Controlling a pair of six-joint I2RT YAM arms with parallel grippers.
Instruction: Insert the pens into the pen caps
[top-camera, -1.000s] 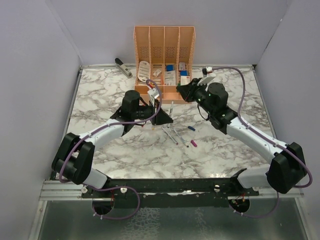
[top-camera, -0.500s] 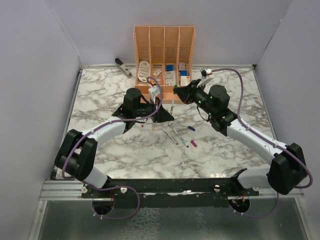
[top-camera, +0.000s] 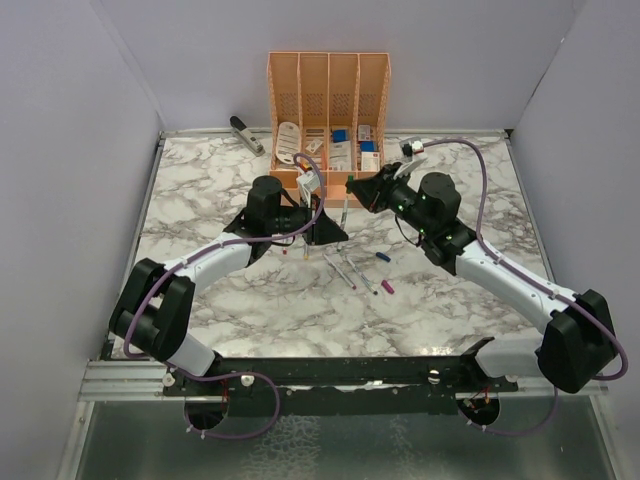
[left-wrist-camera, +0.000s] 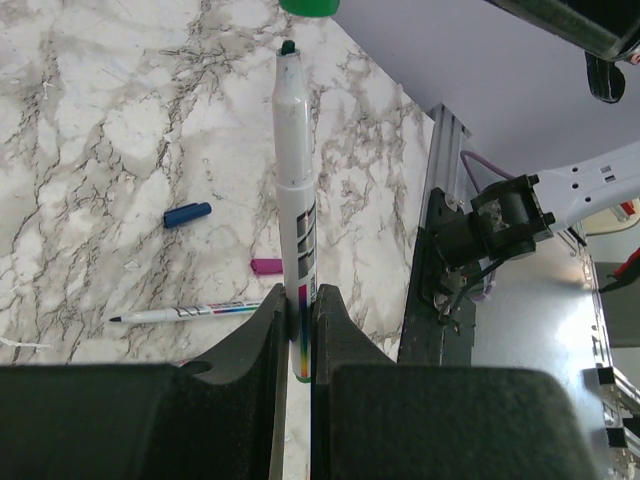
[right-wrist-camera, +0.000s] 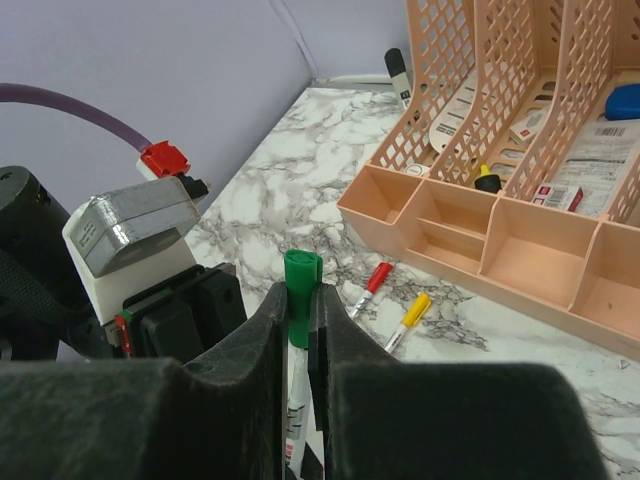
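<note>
The marble counter (top-camera: 200, 200) carries an orange desk organizer (top-camera: 328, 70) against the middle of its far edge, and a black-and-silver stapler (top-camera: 246, 133) lies near the far left corner. Both arms reach inward and meet just in front of the organizer. The left gripper (left-wrist-camera: 297, 300) has its fingers pinched on the lower barrel of a white held pen (left-wrist-camera: 293, 180), which stands upright with its dark tip up. The right gripper (right-wrist-camera: 298, 300) clamps the green cap (right-wrist-camera: 301, 275) directly over that pen. In the left wrist view the cap sits just above the tip and slightly to one side, not on it. Loose pens (top-camera: 345, 270) lie at the counter's middle beside a blue cap (left-wrist-camera: 187, 214) and a magenta cap (left-wrist-camera: 266, 266). A red-capped pen (right-wrist-camera: 376, 277) and a yellow-capped pen (right-wrist-camera: 412, 310) rest by the organizer's front.
</note>
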